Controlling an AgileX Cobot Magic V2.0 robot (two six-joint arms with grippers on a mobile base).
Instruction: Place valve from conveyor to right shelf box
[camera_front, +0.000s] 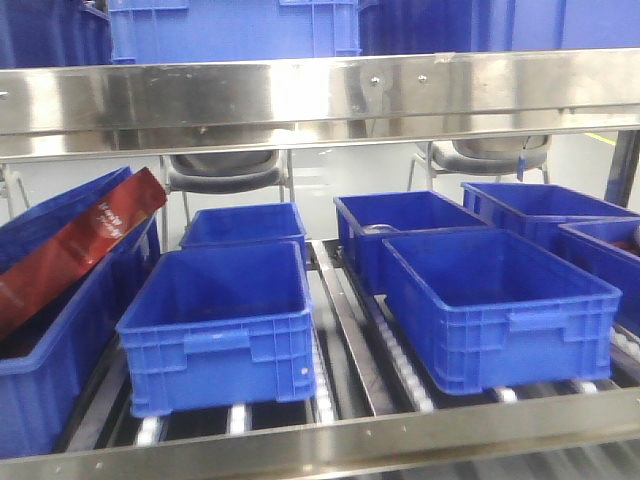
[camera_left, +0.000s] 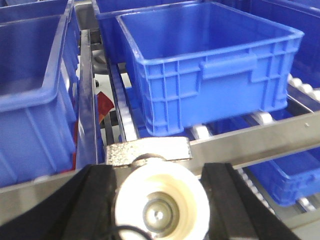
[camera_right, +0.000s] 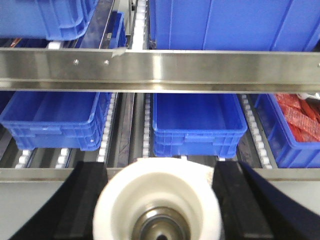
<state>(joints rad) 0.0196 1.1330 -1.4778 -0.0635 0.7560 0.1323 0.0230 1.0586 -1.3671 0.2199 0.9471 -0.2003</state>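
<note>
- At the far left of the front view, a long blue plastic crate (camera_front: 60, 380) holds a red foil packet (camera_front: 85, 240) that leans up over its rim. It is taken up already, so I would not expect a valve to go there.
- Centre-left, an open blue plastic box (camera_front: 215, 340) sits on the shelf's roller tracks (camera_front: 400, 365), which presumably let boxes slide to the front.
- Right of centre, a deep blue box with a moulded handle (camera_front: 500, 320) stands at the shelf's front edge. I take this for the right shelf box.
- At the bottom centre of the left wrist view, the left hand (camera_left: 157, 167) is clenched on a white round plastic valve with a metal core (camera_left: 161, 202). Its black fingers (camera_left: 95, 200) press on either side. The valve is on the near side of the shelf's steel front rail (camera_left: 260, 135) and not yet over any box.
- At the bottom centre of the right wrist view, the right hand (camera_right: 160, 165) grips a second white valve (camera_right: 157, 200) the same way. It faces a lower shelf level beneath a steel crossbar (camera_right: 160, 70).
- The conveyor shows in none of these views.
</note>
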